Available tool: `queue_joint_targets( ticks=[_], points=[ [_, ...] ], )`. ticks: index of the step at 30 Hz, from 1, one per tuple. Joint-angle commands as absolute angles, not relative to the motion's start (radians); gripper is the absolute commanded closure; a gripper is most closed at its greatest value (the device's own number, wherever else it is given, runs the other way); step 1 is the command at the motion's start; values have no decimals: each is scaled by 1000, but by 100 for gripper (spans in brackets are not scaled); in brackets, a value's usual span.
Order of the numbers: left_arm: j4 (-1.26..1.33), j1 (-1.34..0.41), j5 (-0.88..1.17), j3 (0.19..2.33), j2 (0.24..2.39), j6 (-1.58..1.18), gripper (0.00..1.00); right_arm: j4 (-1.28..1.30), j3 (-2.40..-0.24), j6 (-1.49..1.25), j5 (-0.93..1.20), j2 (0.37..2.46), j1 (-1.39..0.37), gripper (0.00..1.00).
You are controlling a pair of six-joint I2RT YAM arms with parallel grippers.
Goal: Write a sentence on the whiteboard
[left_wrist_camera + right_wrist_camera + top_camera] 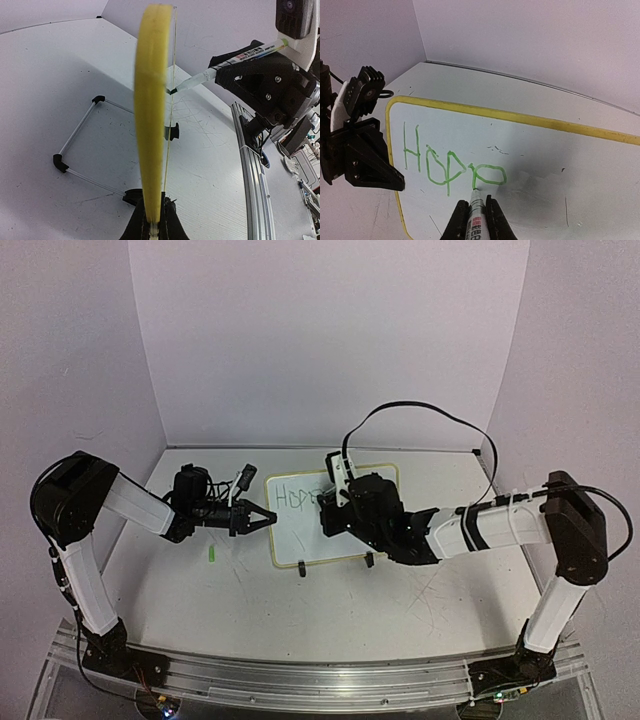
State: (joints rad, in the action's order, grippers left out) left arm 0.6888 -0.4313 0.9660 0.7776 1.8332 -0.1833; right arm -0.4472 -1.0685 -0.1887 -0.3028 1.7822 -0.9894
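A small rectangular whiteboard (pixel 300 535) with rounded corners and a thin pale yellow rim stands tilted back in the middle of the matte white table (pixel 300 620). It is propped on two small black clip feet (pixel 301 570) at its near edge. The black left gripper (pixel 266 518) pinches the board's left edge, its narrow jaws closed on the yellow rim. In the left wrist view that rim fills the centre as a blurred yellow band, and only the finger ends show at the bottom. The black right gripper (pixel 472 220) is clamped around a slim white marker pen (pixel 476 212) with printed lettering on its barrel, and the pen's tip touches the glossy board face. Thin green handwritten letters (pixel 452 167) sit on the left half of the board, reading roughly "Hope". The last letter is loose and rounded, and the pen tip meets its lower left. From above, the right gripper's body hides the end of the word and the pen. The right wrist view cuts off the board's right end and lower edge. Faint grey smudges and dark specks mark the board right of the writing. A small green piece (pixel 212 555) lies on the table near the left gripper, too small to identify. On the far side of the board a thin rod frame with black corner pieces (pixel 80 142) rests on the finely scratched table.
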Motion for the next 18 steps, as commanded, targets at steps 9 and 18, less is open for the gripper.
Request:
queue_joint_targets(
  ticks=[9,18],
  points=[
    [670,-431,935,786,1810,-146,100,-405,-1033,-170,-419,1709,-976,100],
    [667,-431,918,787,1818,-144,100,-553,-922,-154,-170,1493,-973,100]
  ],
)
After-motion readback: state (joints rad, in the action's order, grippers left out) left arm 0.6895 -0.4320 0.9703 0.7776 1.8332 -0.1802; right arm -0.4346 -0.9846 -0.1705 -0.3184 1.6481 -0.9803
